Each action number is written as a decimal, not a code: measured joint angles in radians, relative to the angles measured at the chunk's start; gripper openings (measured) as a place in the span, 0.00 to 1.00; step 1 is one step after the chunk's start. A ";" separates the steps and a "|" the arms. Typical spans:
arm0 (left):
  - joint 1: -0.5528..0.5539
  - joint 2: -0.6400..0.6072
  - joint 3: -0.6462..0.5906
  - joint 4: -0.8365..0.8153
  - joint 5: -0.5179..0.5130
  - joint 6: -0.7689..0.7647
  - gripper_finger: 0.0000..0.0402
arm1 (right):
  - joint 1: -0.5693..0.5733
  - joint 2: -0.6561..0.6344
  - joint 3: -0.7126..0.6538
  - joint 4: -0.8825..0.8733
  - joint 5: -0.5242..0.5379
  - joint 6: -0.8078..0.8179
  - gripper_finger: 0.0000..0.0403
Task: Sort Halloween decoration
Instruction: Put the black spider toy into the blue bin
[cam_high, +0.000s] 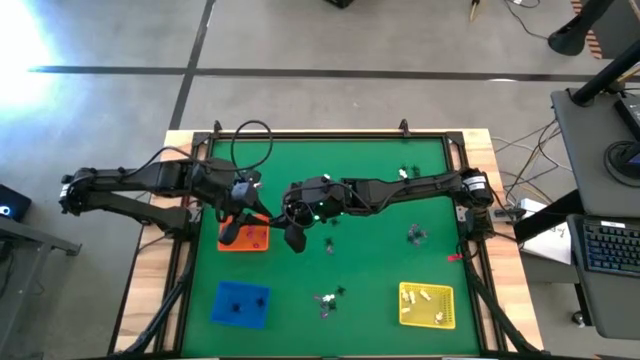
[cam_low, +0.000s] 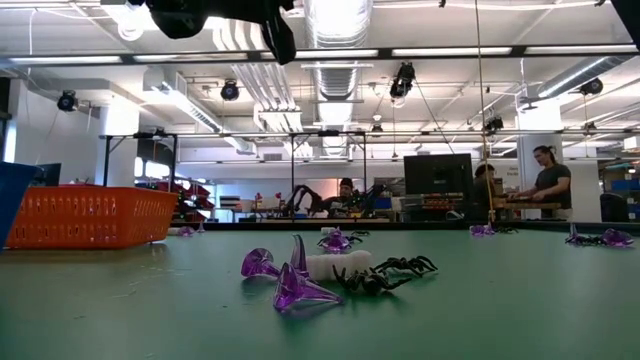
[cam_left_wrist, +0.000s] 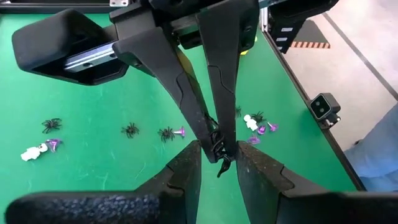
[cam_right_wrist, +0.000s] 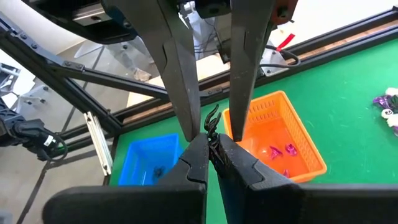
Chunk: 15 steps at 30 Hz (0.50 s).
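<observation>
The right pincer (cam_right_wrist: 212, 144) clamps a black spider (cam_right_wrist: 213, 127), apparently mid-handover; the left pincer (cam_left_wrist: 217, 155), part-open around it, should close fully before release, the orange tray (cam_right_wrist: 280, 134) just beyond.

Both arms reach in over the left part of the table, their fingertips meeting. The right gripper (cam_right_wrist: 210, 144) is clamped fully closed, and the left gripper (cam_left_wrist: 217, 155) stands partly parted around its tips.

A green table (cam_high: 380, 200) is seen. Three trays are set on it: orange (cam_high: 252, 240), blue (cam_high: 241, 303), yellow (cam_high: 427, 306). Tiny trinkets (cam_high: 328, 300) are scattered between.
</observation>
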 joint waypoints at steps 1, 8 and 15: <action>0.000 0.001 0.000 0.000 0.000 0.001 0.18 | 0.000 0.000 0.000 -0.001 0.000 0.000 0.02; 0.000 -0.001 0.000 -0.005 -0.001 0.002 0.02 | 0.000 0.000 0.000 -0.006 0.000 0.003 0.02; 0.000 -0.001 0.000 -0.006 -0.002 0.004 0.00 | 0.000 0.000 -0.001 -0.005 -0.004 0.003 0.02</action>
